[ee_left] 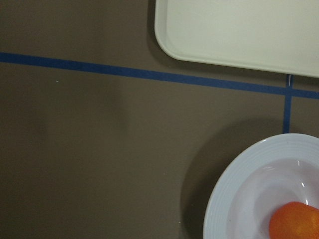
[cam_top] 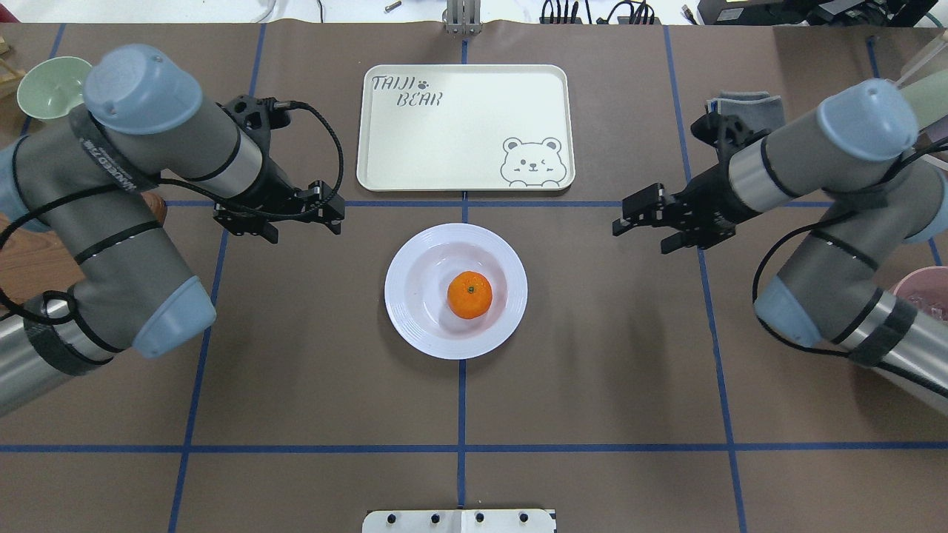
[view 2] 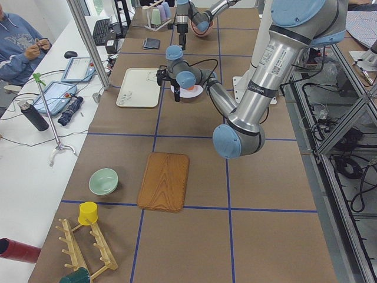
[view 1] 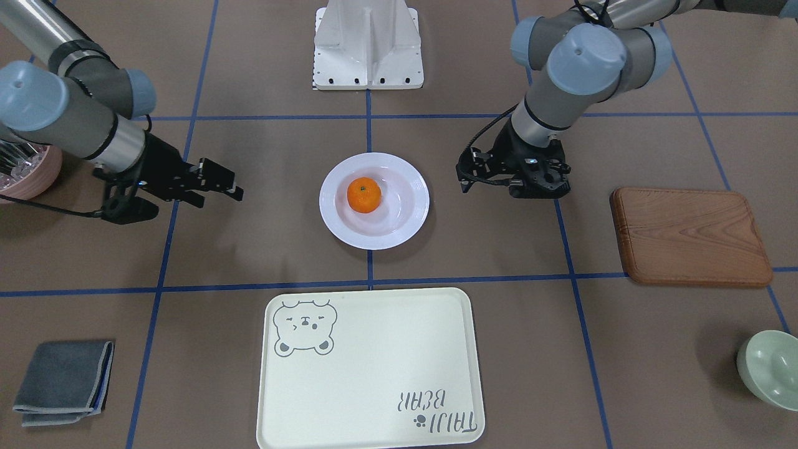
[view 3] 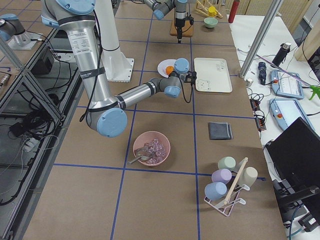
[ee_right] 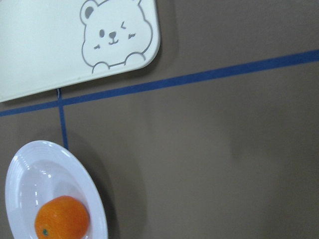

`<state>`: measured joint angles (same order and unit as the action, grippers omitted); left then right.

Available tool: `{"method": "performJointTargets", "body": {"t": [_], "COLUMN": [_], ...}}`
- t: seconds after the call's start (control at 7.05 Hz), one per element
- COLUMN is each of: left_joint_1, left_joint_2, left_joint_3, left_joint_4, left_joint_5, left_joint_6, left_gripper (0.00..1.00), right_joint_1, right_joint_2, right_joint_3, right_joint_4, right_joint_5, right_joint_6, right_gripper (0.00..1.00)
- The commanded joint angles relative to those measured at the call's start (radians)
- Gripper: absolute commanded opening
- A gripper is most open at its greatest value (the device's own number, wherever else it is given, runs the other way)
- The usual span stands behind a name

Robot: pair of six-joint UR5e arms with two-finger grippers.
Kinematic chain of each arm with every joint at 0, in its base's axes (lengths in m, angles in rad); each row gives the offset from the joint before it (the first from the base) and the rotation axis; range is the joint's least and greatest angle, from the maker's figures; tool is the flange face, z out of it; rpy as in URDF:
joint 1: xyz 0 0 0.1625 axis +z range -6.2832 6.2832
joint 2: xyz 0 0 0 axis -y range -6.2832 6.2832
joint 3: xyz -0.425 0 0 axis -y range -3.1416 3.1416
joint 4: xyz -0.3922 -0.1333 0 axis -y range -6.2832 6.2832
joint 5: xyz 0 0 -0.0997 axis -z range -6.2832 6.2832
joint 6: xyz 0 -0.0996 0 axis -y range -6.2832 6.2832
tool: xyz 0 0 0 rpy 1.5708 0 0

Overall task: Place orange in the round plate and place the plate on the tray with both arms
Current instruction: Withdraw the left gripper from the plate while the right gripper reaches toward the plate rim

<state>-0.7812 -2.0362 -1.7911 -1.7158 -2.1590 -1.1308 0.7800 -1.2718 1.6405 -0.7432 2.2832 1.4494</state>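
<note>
The orange (view 1: 364, 194) (cam_top: 469, 295) lies in the well of the white round plate (view 1: 419, 209) (cam_top: 404, 296) at the table's middle. The cream bear tray (view 1: 374, 362) (cam_top: 474, 126) lies flat just beyond the plate, apart from it. My left gripper (cam_top: 335, 211) (view 1: 464, 174) hovers open at the plate's left, level with its far rim, holding nothing. My right gripper (cam_top: 621, 218) (view 1: 230, 184) mirrors it on the right, also open with nothing in it. Both wrist views show only the tray's corner (ee_left: 234, 30) (ee_right: 40, 45), the plate's rim (ee_left: 224, 199) (ee_right: 20, 164) and the orange (ee_left: 296, 221) (ee_right: 62, 217).
A wooden board (view 1: 692, 237) and a pale green bowl (view 1: 770, 368) lie on my left side. A folded grey cloth (view 1: 62, 380) and a pink bowl (view 1: 31, 178) are on my right. A person (view 2: 20, 41) sits at a side table.
</note>
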Motion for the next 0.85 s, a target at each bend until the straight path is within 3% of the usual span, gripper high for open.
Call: {"method": "performJointTargets", "body": {"t": [0.0,0.14,0.43,0.71], "left_joint_1": [-0.052,-0.052,-0.055,-0.053], "left_joint_2": [0.044,0.044,0.044,0.044], "left_joint_3": [-0.01,-0.01,-0.008,-0.005], "left_joint_4": [0.002,0.004,0.004,0.004], "left_joint_5": [-0.019,-0.019,-0.018,-0.016], "left_joint_6": [0.066,0.066,0.066,0.066], "left_gripper": [0.98,0.98,0.98,0.98], "right_joint_1": [-0.134,-0.162,-0.188,-0.218], "right_joint_2": [0.012,0.012,0.011,0.037], "right_joint_3": [-0.033,-0.075,-0.247,-0.252], "right_joint_4": [0.265,0.417,0.779,0.782], "right_joint_5": [-0.166,-0.201,-0.278,-0.344], "right_joint_6": [0.256,0.338,0.464,0.468], "right_gripper": [0.99,0.98,0.99,0.99]}}
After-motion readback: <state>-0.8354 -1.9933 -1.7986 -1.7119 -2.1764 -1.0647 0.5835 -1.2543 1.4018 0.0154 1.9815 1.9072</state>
